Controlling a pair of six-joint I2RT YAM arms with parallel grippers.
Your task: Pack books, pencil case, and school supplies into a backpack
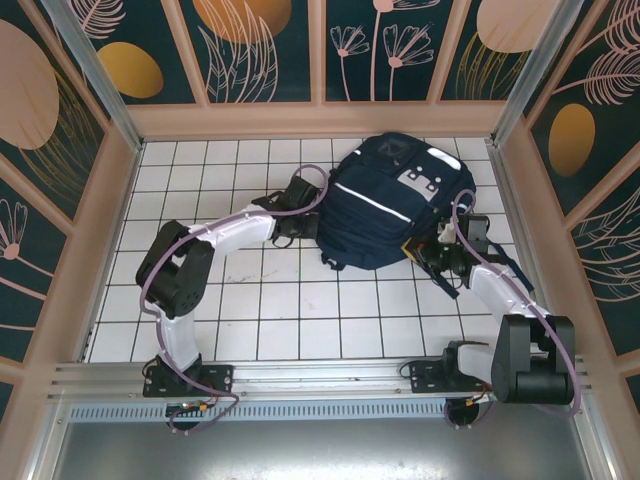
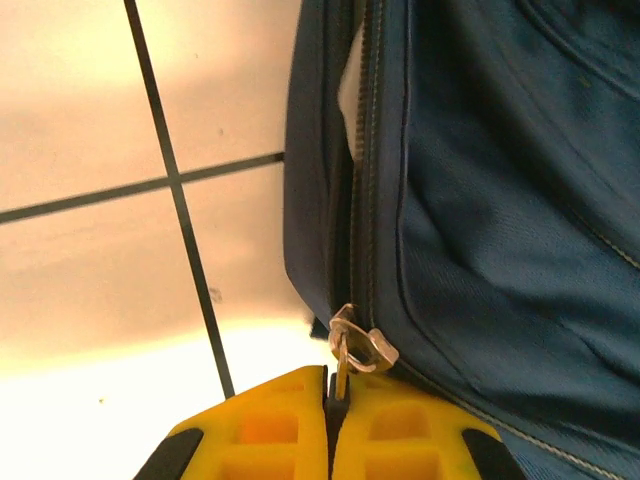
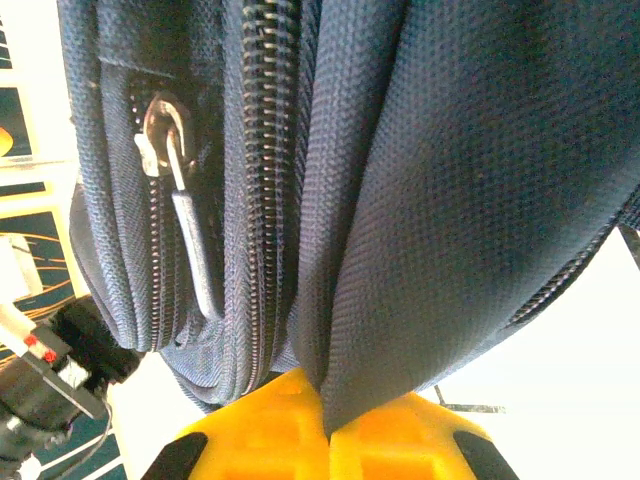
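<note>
From above, one backpack (image 1: 395, 195) lies on the white tiled table (image 1: 200, 300), toward its far right corner and close to the far edge. Two arms reach it. The left gripper (image 1: 312, 222) meets the bag's left side, and the right gripper (image 1: 420, 248) meets its near right side.

The left wrist camera shows what the overhead view cannot. The left gripper (image 2: 330, 405) has its yellow fingers (image 2: 265, 430) pressed together on a small metal zipper pull (image 2: 345, 360). The pull hangs from a slider at the near end of one zipper track along the backpack (image 2: 490, 200). Beside the bag, bare table (image 2: 90, 150) shows with its dark grid lines.

The right wrist camera shows the right gripper (image 3: 328, 415) with its yellow fingers (image 3: 400, 440) closed tight on a fold of the backpack (image 3: 450, 150) fabric. Two zipper tracks run side by side here. One long metal tab (image 3: 190, 245) dangles loose from the left track, apart from the fingers. The other track (image 3: 265, 150) shows its teeth closed.
</note>
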